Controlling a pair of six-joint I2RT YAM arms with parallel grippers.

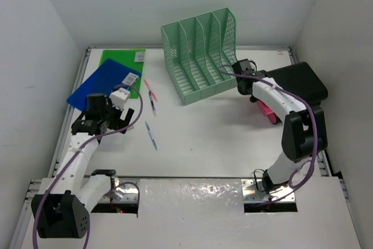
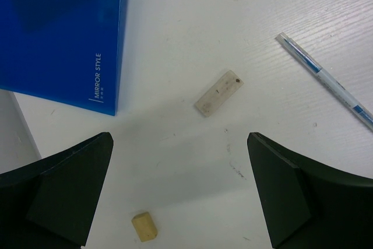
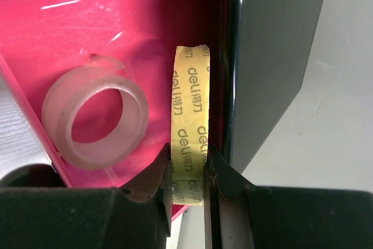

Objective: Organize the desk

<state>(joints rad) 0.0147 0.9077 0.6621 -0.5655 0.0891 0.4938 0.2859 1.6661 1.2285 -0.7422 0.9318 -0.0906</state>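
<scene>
The smooth white desk point(image 1: 204, 138) is lying flat under me, silver-railed. My right pincer point(image 3: 187, 170) is pinching a yellow tape ring point(image 3: 191, 109) at two o'clock; my left pincer point(image 2: 180, 167) is gaping wide.

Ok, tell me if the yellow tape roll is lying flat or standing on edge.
On edge: the yellow tape roll shows its printed rim, pinched by the right gripper at the edge of the pink tray.

Robot lab cell: bare white partitions point(image 1: 35, 51) box in a rail-edged desk point(image 1: 221, 132).
</scene>
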